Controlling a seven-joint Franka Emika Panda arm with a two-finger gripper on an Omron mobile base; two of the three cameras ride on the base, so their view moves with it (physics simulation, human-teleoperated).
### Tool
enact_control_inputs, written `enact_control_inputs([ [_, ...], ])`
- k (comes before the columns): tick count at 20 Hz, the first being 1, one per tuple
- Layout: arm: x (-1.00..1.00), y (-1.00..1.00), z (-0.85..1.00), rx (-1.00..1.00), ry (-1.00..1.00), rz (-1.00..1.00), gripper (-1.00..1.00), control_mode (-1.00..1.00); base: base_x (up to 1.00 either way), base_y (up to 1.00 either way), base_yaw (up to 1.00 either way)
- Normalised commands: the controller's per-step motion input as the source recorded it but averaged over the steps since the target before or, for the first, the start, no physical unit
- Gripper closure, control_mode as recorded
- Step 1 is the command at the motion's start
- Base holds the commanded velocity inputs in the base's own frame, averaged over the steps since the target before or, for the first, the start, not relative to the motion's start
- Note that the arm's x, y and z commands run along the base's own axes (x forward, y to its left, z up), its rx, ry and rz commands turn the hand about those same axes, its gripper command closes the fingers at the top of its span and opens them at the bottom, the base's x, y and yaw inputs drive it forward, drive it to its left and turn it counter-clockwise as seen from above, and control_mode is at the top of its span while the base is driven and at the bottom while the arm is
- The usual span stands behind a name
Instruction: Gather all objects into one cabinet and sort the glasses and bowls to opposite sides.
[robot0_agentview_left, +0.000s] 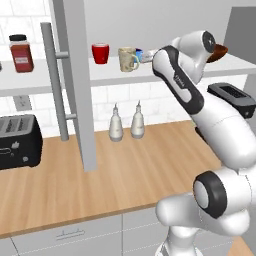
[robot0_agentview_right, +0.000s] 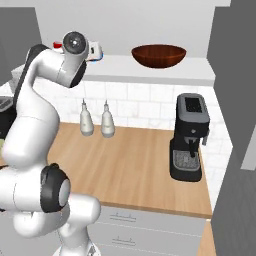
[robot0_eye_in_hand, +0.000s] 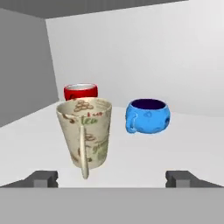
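Fingertips are seen spread wide, gripper empty, w/ mug just ahead on shelf; red cup behind, blue cup beside; mug could be knocked over if handle is clipped on retreat.

Both base views look forward and down from behind the arm, one from each side, sharing the counter, the two white bottles and the shelf. The hand view sits close and level along the shelf, facing the beige mug just ahead of the hand.
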Motion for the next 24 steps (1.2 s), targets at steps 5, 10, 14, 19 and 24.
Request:
enact_control_inputs([
  [5,-1.00,-0.82,-0.49,0.04,-0.04,-0.02,-1.00,-1.00,0.00,0.00,0.00],
  [10,-1.00,-0.51,-0.95,-0.01,-0.13,0.00,-1.00,-1.00,0.00,0.00,0.00],
  [14,-0.72,-0.22,-0.85,-0.01,-0.05,0.00,-1.00,-1.00,0.00,0.00,0.00],
  [19,0.00,0.00,0.00,0.00,0.00,0.00,-1.00,-1.00,0.00,0.00,0.00],
  [24,0.00,0.00,0.00,0.00,0.00,0.00,-1.00,-1.00,0.00,0.00,0.00],
])
